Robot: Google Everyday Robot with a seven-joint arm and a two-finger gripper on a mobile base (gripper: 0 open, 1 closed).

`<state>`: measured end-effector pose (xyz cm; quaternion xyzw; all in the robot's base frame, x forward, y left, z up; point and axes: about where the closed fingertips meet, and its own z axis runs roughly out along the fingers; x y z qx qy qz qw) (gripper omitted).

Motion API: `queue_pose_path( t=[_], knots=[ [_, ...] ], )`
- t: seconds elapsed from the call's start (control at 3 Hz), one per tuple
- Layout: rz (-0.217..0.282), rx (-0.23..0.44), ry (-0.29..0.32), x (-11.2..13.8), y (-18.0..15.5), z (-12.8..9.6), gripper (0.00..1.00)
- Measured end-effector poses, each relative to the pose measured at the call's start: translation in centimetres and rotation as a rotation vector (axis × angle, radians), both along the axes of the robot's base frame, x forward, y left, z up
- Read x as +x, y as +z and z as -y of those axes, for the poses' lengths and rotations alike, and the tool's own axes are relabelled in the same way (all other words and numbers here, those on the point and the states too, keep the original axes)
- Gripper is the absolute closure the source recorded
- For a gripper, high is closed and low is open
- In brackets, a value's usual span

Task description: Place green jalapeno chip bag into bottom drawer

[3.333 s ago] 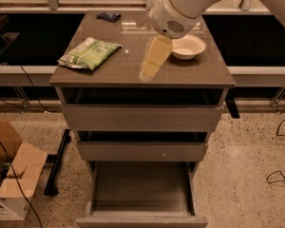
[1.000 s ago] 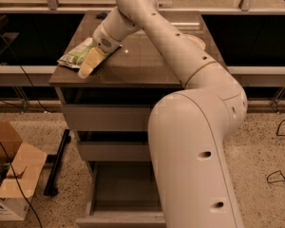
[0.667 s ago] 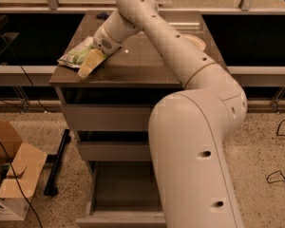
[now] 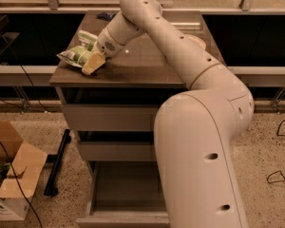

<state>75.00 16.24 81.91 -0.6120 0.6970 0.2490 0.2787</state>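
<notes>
The green jalapeno chip bag (image 4: 77,54) lies at the front left corner of the cabinet top (image 4: 147,65), crumpled, with its far end raised. My gripper (image 4: 93,64) is at the bag's near right end, its yellowish fingers (image 4: 96,61) closing on the bag's edge. The arm reaches in from the right and crosses the top. The bottom drawer (image 4: 126,186) is pulled out below, with its flat floor showing. The arm's big lower link hides the drawer's right part.
A dark blue packet (image 4: 106,16) lies at the back of the top. A white bowl (image 4: 198,41) shows partly behind the arm. Two closed drawer fronts (image 4: 109,118) sit above the open one. A cardboard box (image 4: 12,175) and a black stand leg (image 4: 57,163) are on the floor at left, with cables (image 4: 280,175) at right.
The arm has swung from the bowl side to the left and come down on the bag. Over the last second the gripper stays at the bag, which looks more bunched up.
</notes>
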Motion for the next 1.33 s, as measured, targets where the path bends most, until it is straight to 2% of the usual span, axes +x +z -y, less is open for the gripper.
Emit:
queue_pose_path(
  t=[0.33, 0.67, 1.0, 1.33],
  knots=[
    [0.003, 0.000, -0.001, 0.0, 0.2, 0.1, 0.96],
    [0.003, 0.000, -0.001, 0.0, 0.5, 0.1, 1.00],
    [0.003, 0.000, -0.001, 0.0, 0.5, 0.1, 1.00],
    [0.067, 0.008, -0.015, -1.3, 3.3, 2.0, 1.00]
  ],
)
